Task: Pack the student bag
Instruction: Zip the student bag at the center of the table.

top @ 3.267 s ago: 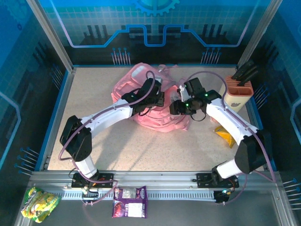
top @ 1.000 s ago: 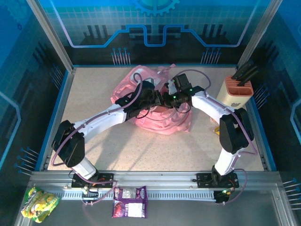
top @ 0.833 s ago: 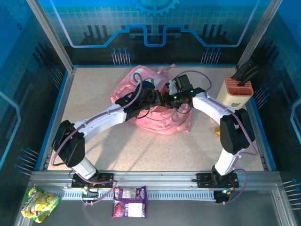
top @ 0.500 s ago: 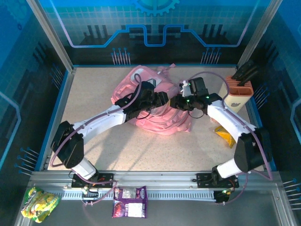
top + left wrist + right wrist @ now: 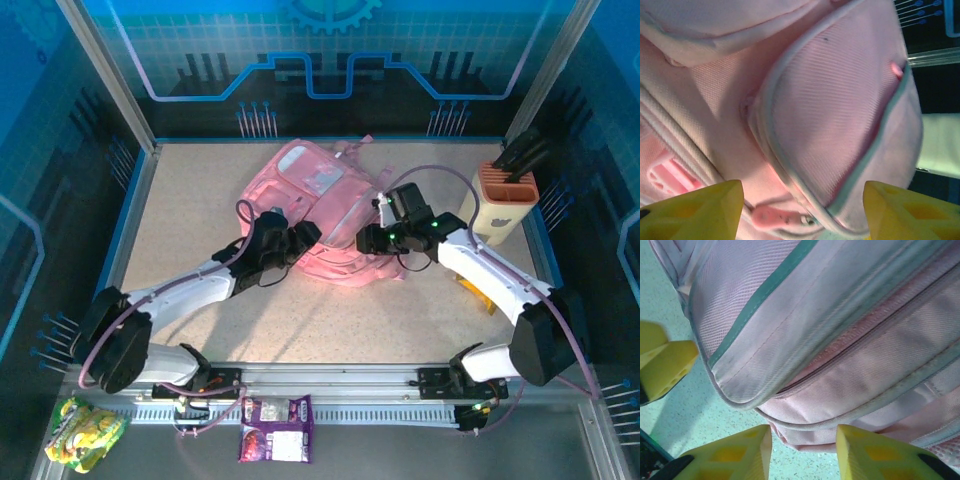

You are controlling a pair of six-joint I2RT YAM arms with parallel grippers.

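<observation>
Close on student bag [image 5: 840, 110]: pink woven pocket panel, grey piping round edge, fabric creased at top left. Pink zip pull [image 5: 772, 216] bottom centre. Pink plastic buckle [image 5: 665, 176] lower left. Left gripper [image 5: 802, 212]: yellow fingertips [image 5: 695, 210] in bottom corners, spread wide, zip pull between.

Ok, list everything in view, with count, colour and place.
student bag: one, pink with pale panels, back middle of table
knife block: one, beige, orange top, dark handles, back right
orange packet: one, yellow-orange, right side, partly hidden
purple packet: one, purple and white, near rail, middle
green packet: one, yellow-green, near left corner
table: one, speckled beige
left gripper: one, yellow fingers, open, at bag's near-left side
right gripper: one, yellow fingers, open, at bag's right edge
</observation>
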